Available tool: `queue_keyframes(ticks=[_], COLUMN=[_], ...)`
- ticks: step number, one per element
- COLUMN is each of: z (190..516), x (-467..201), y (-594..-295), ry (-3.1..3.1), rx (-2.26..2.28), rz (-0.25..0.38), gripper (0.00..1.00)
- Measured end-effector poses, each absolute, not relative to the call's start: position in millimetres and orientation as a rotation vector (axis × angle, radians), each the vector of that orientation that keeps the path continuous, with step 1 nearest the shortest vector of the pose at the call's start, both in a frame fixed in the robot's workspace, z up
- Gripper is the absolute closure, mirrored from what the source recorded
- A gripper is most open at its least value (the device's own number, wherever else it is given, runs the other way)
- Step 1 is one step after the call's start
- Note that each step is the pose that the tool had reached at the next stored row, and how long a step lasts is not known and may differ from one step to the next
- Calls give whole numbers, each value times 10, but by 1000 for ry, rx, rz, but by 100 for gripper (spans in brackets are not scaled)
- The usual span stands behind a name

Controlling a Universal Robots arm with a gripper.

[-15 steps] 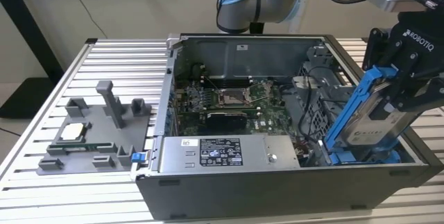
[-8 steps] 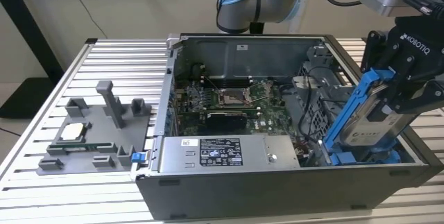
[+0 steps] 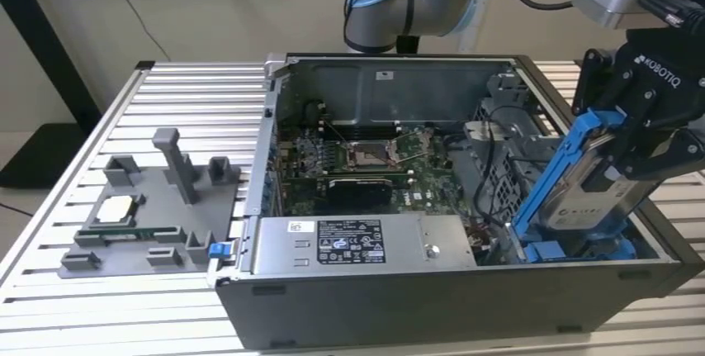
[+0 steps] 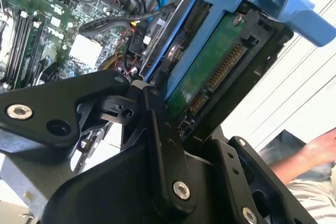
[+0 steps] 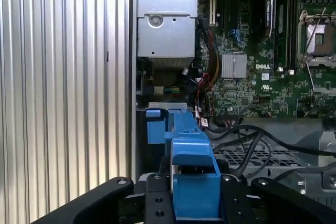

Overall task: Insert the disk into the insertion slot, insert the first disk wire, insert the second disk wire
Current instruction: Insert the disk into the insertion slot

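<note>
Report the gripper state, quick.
Gripper: shut on the disk, which it holds tilted over the open computer case.

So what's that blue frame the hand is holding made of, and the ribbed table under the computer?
The blue carrier frame looks like moulded plastic: even bright colour, soft sheen. The disk clipped in it seems metal, silver-grey and smooth. The ribbed table is probably aluminium: pale, matt, with straight grooves.

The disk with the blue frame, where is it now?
On the exterior view's right, the disk stands tilted in the claw, its lower end inside the computer case.
</note>
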State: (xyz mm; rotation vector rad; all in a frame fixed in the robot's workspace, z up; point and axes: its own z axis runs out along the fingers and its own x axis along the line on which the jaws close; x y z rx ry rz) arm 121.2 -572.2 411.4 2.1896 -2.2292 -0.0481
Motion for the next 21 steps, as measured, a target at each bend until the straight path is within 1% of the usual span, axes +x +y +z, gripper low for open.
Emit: queue_keyframes(ticks=[19, 20, 21], z=[3870, 3871, 3872], x=[1226, 1226, 1226], y=[-5714, -5714, -5714], ry=[-2230, -2230, -2230], rx=[2191, 2191, 2191], rz=[-51, -50, -51], gripper=[100, 0, 0])
